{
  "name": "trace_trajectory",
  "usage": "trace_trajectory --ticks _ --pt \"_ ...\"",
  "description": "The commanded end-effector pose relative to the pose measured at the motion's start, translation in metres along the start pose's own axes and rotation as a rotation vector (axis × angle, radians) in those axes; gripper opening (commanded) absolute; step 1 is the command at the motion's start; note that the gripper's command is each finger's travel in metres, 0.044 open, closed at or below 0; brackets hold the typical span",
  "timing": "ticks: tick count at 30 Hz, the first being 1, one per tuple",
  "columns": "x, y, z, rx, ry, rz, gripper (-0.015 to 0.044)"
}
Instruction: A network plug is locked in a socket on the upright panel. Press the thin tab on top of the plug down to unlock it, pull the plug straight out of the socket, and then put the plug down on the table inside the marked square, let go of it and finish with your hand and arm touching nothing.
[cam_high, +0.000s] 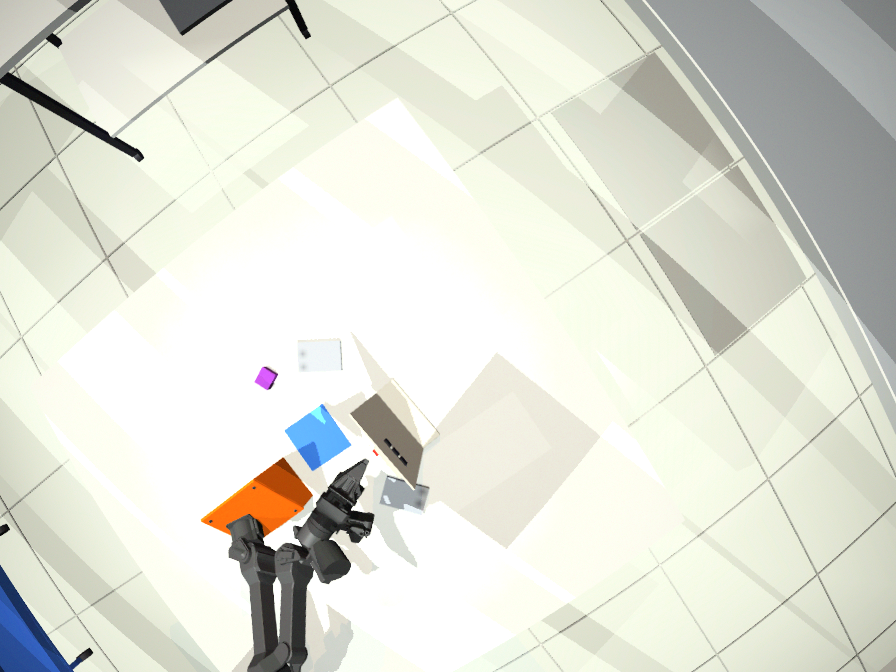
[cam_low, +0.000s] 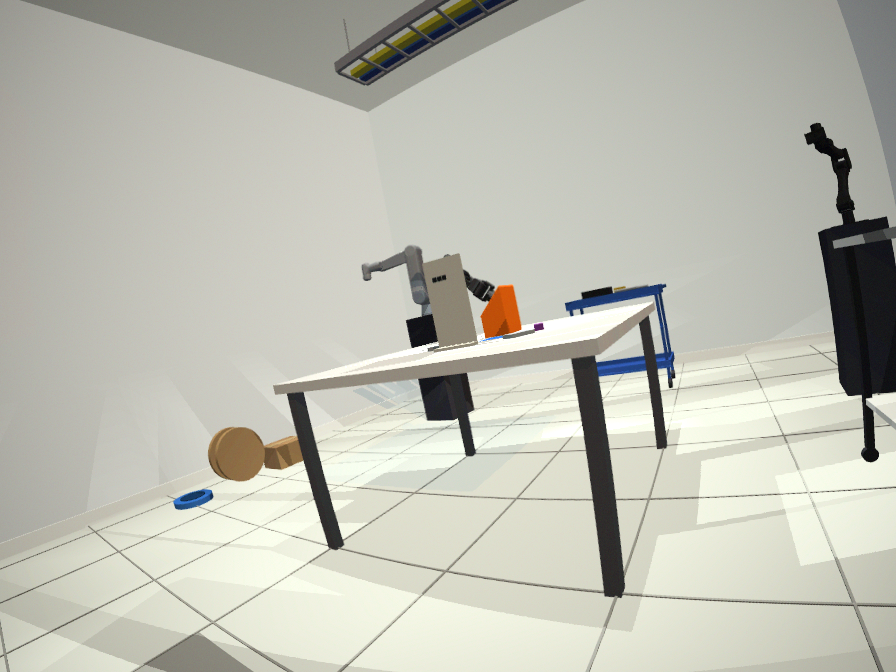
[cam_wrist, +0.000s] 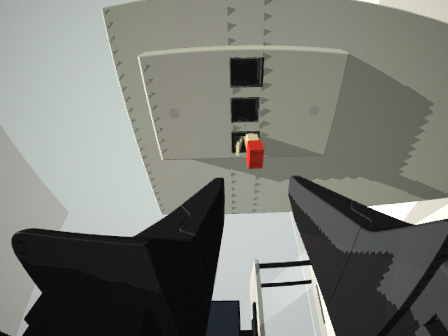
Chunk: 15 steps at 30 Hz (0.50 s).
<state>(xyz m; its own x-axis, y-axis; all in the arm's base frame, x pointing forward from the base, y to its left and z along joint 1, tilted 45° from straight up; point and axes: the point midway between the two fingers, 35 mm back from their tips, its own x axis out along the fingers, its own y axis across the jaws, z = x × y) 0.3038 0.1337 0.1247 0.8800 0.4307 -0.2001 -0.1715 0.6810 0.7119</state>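
On the table (cam_high: 217, 303), the marked square (cam_high: 317, 436) lies left; fingers part-open, holding nothing, near the plug (cam_wrist: 255, 154), still seated in an end socket of the panel (cam_wrist: 200, 104); small, rigid, light; pinch its red body, pressing the thin, probably fragile tab.

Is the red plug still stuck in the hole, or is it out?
Still in. The plug sits in an end socket of the row of three on the panel, and the open gripper is short of it, holding nothing.

table (cam_low: 550, 343) | upright panel (cam_low: 450, 300) | orange block (cam_low: 500, 311) beside
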Motion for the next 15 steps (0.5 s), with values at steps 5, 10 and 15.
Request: trace_trajectory --ticks 5,10,15 --pt "0.009 0.001 0.003 -0.003 0.000 0.006 0.0156" --pt "0.014 0.001 0.004 -0.002 0.000 0.007 0.0156" --pt "0.020 0.001 0.005 -0.002 -0.001 0.007 0.0156"
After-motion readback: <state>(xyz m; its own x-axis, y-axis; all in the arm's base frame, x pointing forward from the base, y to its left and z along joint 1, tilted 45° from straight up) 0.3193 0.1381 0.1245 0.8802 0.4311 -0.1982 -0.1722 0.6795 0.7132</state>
